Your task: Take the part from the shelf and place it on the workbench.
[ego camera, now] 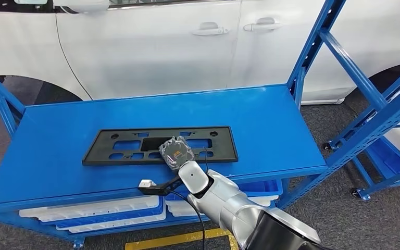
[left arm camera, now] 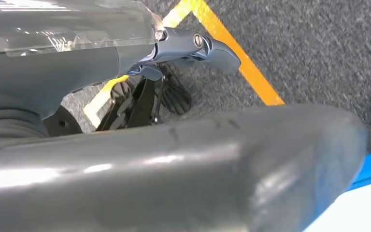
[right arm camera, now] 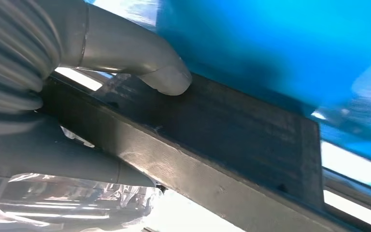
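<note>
The part [ego camera: 135,146] is a long flat black plastic frame with cut-outs, lying across the blue shelf top [ego camera: 271,114] near its front edge. My right hand [ego camera: 177,152] reaches in from below and sits over the part's front edge, right of its middle. In the right wrist view my right hand [right arm camera: 77,96] grips the black part [right arm camera: 232,130], its thumb [right arm camera: 166,77] pressed on the underside and the rest of the hand over the edge. My left hand [left arm camera: 174,159] hangs over the floor, holding nothing, its fingers [left arm camera: 207,46] apart from the thumb.
White trays [ego camera: 94,208] fill the level under the shelf top. A white car [ego camera: 161,41] stands right behind the shelf. Another blue rack [ego camera: 375,104] rises at the right. Yellow floor tape [left arm camera: 241,63] runs over grey carpet.
</note>
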